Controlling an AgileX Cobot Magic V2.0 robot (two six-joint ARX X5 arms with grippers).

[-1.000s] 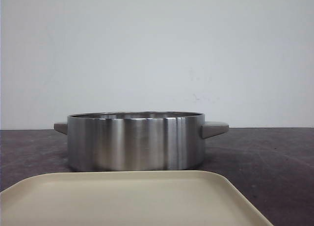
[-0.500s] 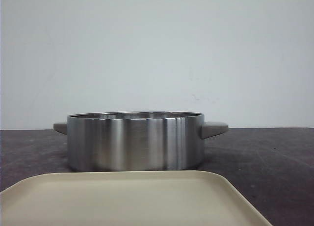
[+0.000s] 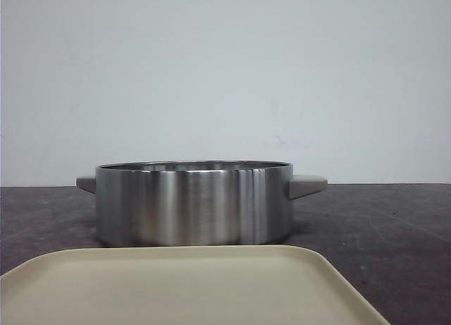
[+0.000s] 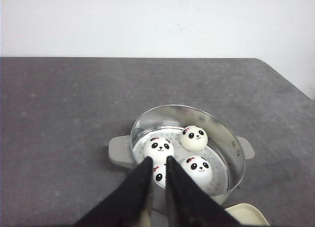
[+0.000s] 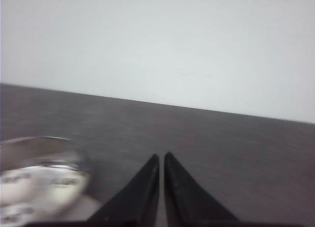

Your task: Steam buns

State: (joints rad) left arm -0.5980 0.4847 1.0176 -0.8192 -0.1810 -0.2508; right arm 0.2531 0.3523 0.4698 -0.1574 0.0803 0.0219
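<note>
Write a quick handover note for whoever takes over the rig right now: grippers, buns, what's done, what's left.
Left gripper: shut, empty, above the round stainless steel steamer pot.
Right gripper: shut, empty, over the dark grey table, beside the pot.
Buns: four white panda-face buns on the pot's perforated insert; one partly hidden behind the left gripper.
Done: the beige plastic tray holds no buns.
Left: no lid in view; if one is needed, find it.
</note>
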